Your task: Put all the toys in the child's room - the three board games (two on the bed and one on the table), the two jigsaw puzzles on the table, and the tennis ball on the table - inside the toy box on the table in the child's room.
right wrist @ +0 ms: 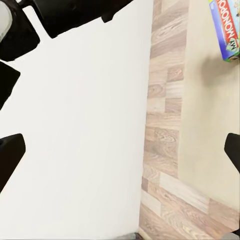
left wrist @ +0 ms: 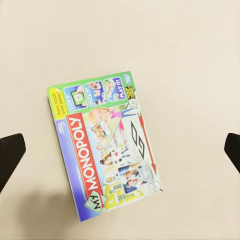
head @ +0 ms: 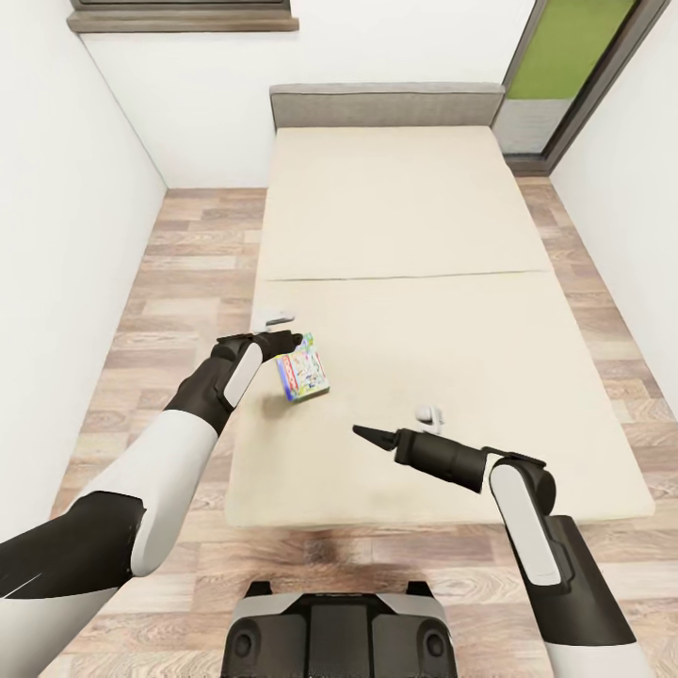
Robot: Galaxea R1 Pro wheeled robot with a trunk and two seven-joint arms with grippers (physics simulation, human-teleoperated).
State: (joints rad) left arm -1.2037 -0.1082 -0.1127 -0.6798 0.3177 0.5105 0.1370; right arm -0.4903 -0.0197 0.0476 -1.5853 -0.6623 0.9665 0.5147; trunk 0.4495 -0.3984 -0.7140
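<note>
One board game [head: 303, 375], a "My Monopoly" box with a green border and red logo, lies on the near left part of the bed [head: 405, 217]. My left gripper [head: 282, 341] hovers just over it and is open. In the left wrist view the game [left wrist: 107, 145] sits between the two widely spread fingertips [left wrist: 10, 157], untouched. My right gripper [head: 367, 433] is open and empty over the near middle of the mattress, pointing left. The right wrist view catches a corner of the game [right wrist: 226, 27] at the mattress edge.
The cream mattress in two sections fills the room's middle, with a grey headboard [head: 386, 104] at the far end. Wood-plank floor [head: 188, 273] runs along both sides between bed and white walls. A doorway [head: 565, 56] opens at the far right. My base [head: 339, 636] stands at the bed's foot.
</note>
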